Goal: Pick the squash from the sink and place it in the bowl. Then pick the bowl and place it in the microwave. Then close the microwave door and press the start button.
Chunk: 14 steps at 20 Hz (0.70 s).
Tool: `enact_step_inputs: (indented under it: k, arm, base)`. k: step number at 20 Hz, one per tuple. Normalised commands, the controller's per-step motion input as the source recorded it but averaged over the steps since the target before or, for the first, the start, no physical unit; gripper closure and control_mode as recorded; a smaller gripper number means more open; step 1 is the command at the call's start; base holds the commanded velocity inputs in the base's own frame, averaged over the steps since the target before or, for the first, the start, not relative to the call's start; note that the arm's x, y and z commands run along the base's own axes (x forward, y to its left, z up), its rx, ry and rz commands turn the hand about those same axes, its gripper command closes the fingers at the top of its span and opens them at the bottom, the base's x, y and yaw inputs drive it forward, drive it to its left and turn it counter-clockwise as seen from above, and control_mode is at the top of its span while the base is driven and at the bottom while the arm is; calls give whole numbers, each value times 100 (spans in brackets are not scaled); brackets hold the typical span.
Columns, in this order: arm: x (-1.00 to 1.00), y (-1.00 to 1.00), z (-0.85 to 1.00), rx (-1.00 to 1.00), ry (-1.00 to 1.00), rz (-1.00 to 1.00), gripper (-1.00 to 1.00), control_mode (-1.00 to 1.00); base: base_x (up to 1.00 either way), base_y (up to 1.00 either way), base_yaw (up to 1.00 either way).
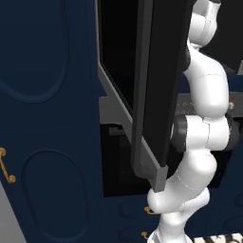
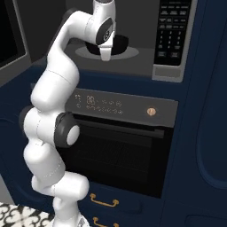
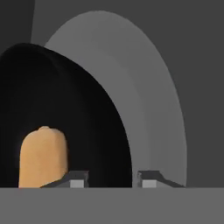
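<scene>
Gripper (image 3: 110, 178) has its tips apart w/ the bowl (image 3: 65, 113) rim between them, not squeezing it afaict. Squash (image 3: 43, 156) sits inside the bowl, on the turntable (image 3: 153, 109) in the microwave (image 2: 173, 40) (door (image 1: 154, 95) swung open).

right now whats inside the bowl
The orange-tan squash lies inside the black bowl, which sits on the grey turntable. The squash's lower end and the bowl's bottom are cut off from the hand view.
</scene>
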Motion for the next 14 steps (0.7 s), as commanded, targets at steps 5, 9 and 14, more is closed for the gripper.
enact_step_inputs:
  k: [5, 9, 14]
  arm:
    - [-37, 0, 0, 0, -28, 1, -100, -100]
    - [-74, 0, 0, 0, -14, 0, -100, -100]
    - [-95, 0, -1, -1, -6, 0, -100, -100]
  base:
    - [0, 0, 0]
    - [0, 0, 0]
    - [0, 0, 0]
